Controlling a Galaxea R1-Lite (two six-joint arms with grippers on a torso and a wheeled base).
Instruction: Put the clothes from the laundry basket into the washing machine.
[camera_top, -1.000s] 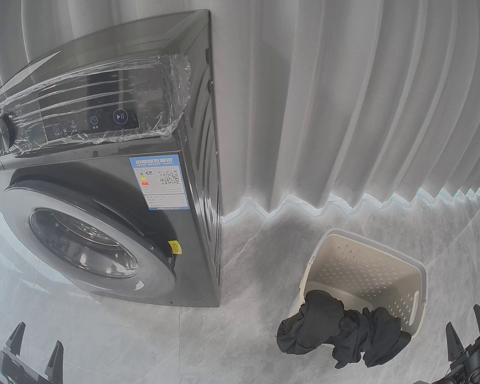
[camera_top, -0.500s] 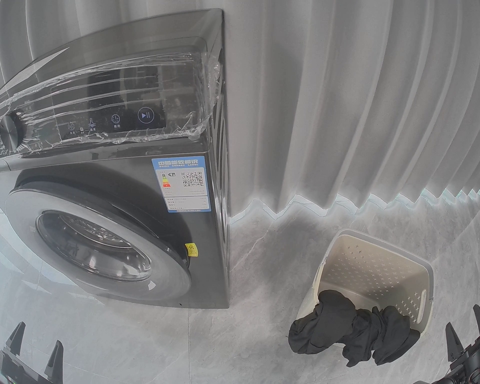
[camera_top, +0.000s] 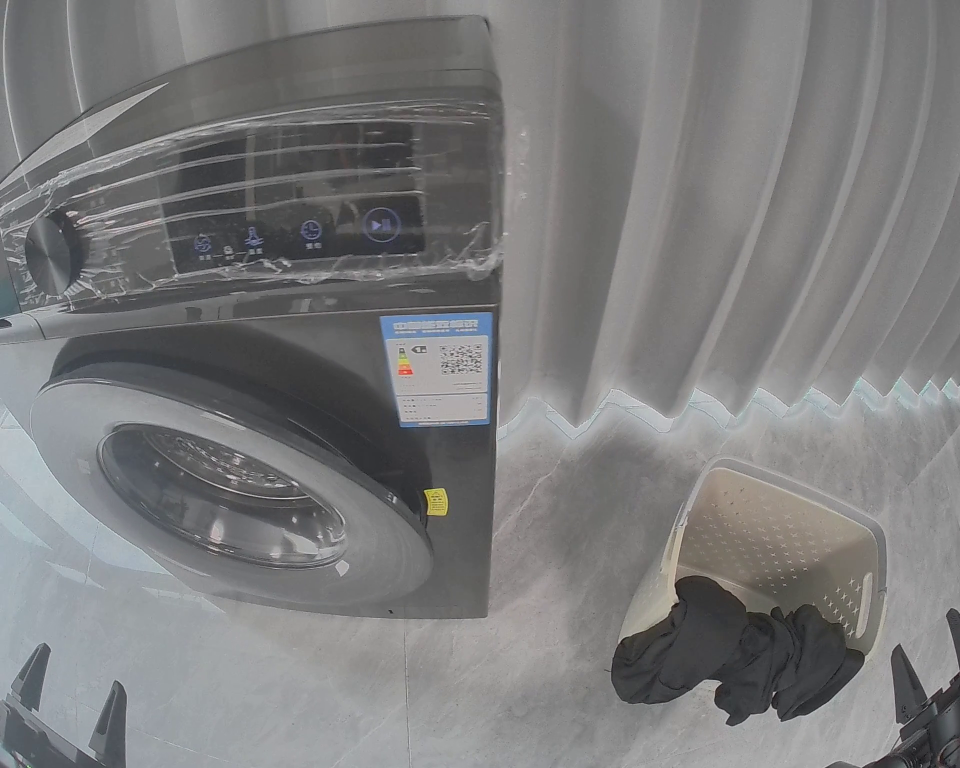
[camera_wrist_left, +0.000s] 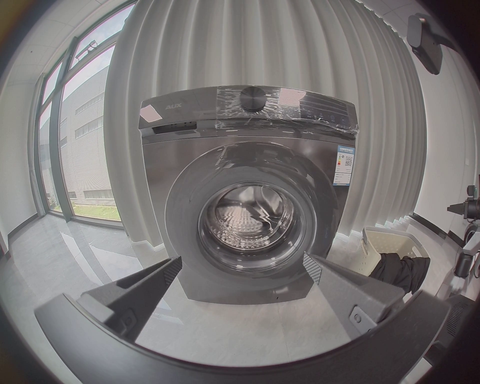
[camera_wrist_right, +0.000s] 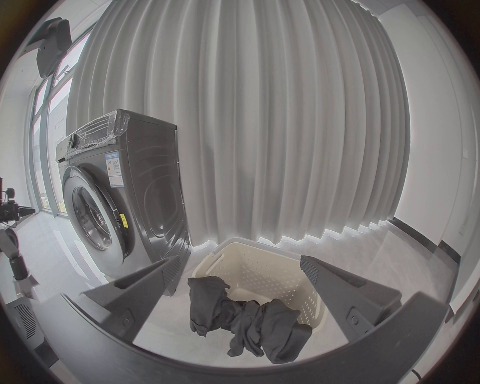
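While the left gripper (camera_wrist_left: 241, 262) hangs spread wide before the washing machine (camera_top: 300, 350), the machine's round door (camera_top: 225, 495) is closed. Right of it, black clothes (camera_top: 735, 655) droop over the rim of the laundry basket (camera_top: 790, 520), near the right gripper (camera_wrist_right: 240, 265), which is spread wide too.

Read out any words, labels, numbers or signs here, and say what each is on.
On the washing machine front, a blue-topped label: print and code too small to read.
A yellow sticker beside the door: too small to read.
On the control panel: a play-pause sign; other icons blurred.
Past the knob: a brand logo, not read out.
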